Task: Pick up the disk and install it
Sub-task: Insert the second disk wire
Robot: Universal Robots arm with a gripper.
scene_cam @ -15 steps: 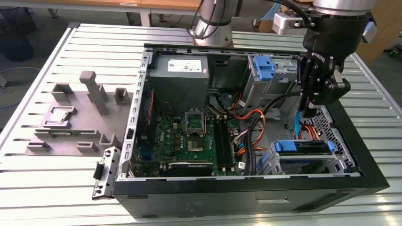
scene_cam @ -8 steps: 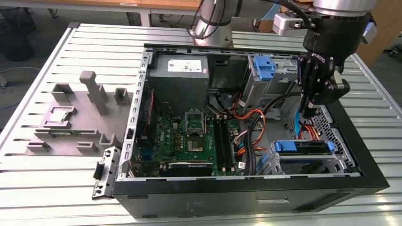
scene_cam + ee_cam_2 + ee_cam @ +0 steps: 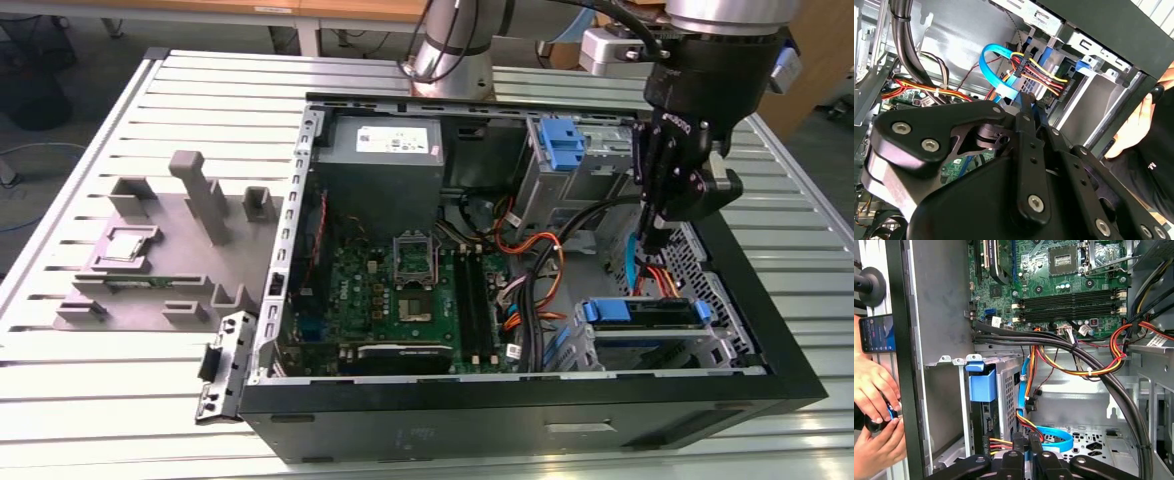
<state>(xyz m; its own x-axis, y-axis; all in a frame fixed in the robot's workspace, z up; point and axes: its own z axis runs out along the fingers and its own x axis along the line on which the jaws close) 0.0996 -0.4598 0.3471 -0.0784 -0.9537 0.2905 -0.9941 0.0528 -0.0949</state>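
Note:
The disk (image 3: 643, 314) lies in the drive cage at the front right of the open computer case (image 3: 534, 405), its blue bracket (image 3: 603, 310) facing the motherboard. In the first wrist view the disk (image 3: 985, 426) stands in the cage under its blue bracket tab (image 3: 983, 385). My gripper (image 3: 650, 260) hangs just above and behind the disk. Its fingers are shut, and the tips sit right at the bundle of red, yellow and black power wires (image 3: 1004, 442) and the blue flat cable (image 3: 991, 65). I cannot tell whether the tips pinch a connector. In both wrist views the gripper (image 3: 1028, 441) (image 3: 1026, 97) points at that plug.
The motherboard (image 3: 400, 290) fills the left part of the case floor, with a grey power supply box (image 3: 384, 150) at the back. A tall blue latch piece (image 3: 561, 140) stands by the back cage. A grey fixture (image 3: 160, 250) sits on the table beside the case. A person's hands (image 3: 874, 410) hold a small black device near the case wall.

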